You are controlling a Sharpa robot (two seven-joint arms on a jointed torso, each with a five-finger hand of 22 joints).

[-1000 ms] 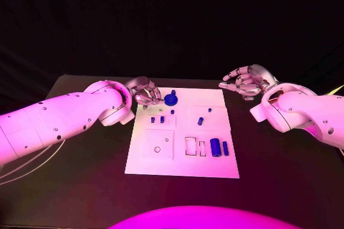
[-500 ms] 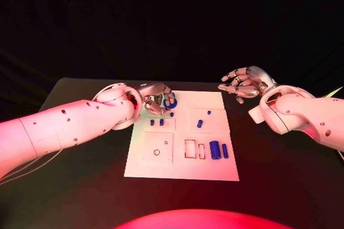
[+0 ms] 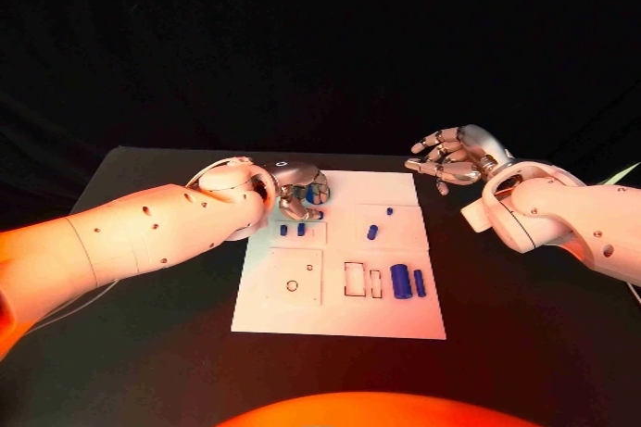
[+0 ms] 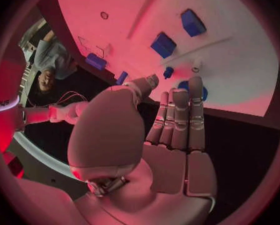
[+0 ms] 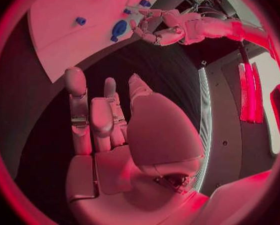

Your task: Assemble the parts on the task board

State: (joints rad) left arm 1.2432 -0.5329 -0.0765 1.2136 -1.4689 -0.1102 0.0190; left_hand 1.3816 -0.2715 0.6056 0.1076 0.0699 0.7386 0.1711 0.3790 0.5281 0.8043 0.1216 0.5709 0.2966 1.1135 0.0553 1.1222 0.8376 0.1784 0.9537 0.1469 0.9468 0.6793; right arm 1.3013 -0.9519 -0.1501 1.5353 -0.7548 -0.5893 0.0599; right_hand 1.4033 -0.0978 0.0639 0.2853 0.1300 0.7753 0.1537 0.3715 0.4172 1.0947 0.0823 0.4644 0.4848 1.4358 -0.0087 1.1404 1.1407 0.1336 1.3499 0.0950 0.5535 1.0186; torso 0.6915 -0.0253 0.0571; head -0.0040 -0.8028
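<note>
Risk: left robot hand (image 3: 299,187), fingers curled over the round blue part (image 4: 191,89), grasp unconfirmed, could knock neighbouring pegs (image 3: 292,229); right robot hand (image 3: 454,157) hovers spread, empty.

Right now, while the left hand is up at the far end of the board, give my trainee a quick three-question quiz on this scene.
1. True or false: the right hand holds a blue part.
2. The left hand is: A) over the task board's far left corner, by the round blue part; B) at its near edge; C) off the table.
3. Fill in: the large blue cylinder lies in the board's near ____ area, seen from the head view.

Key: 1 false; 2 A; 3 right.
</note>
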